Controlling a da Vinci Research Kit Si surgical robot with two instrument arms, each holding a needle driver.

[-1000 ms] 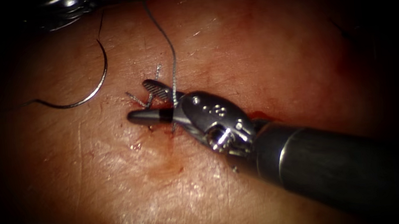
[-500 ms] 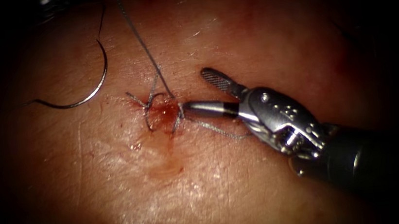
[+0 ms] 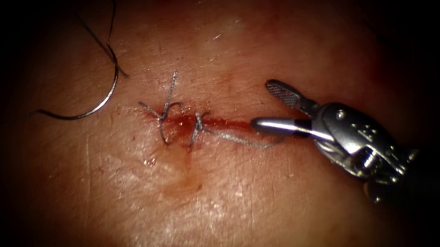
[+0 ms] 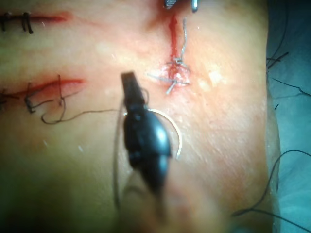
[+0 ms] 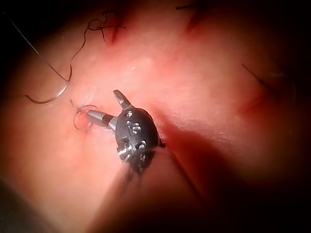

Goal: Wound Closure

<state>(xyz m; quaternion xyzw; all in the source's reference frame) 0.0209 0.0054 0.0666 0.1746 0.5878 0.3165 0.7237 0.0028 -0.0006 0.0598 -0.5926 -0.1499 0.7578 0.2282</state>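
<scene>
The curved needle (image 3: pixel 101 104) lies loose on the tissue (image 3: pixel 255 39), up and left of the cut (image 3: pixel 220 123), not in the tissue; it is also seen in the wrist views (image 4: pixel 176 138) (image 5: pixel 56 92). Dark thread (image 3: pixel 102 46) crosses its upper end. Two knotted stitches (image 3: pixel 166 112) (image 3: pixel 197 123) sit on the cut with short ends, and one cut tail (image 3: pixel 243 140) trails right. My right tool (image 3: pixel 262 106) (image 5: pixel 103 103) is open at the cut's right end, holding nothing. My left tool (image 4: pixel 129 82) hovers over the needle, jaws together, a thread (image 4: pixel 116 160) hanging by it.
Red fluid (image 3: pixel 231 123) lines the cut right of the knots. Other stitched cuts (image 4: pixel 46 92) (image 4: pixel 29 20) lie elsewhere on the tissue, and loose threads (image 4: pixel 284 160) rest on the blue cloth (image 4: pixel 291 97) beside it.
The right tool backed off to the right from the knot, jaws open. The long strand from the knot went off upward with the left tool, leaving a cut tail.
</scene>
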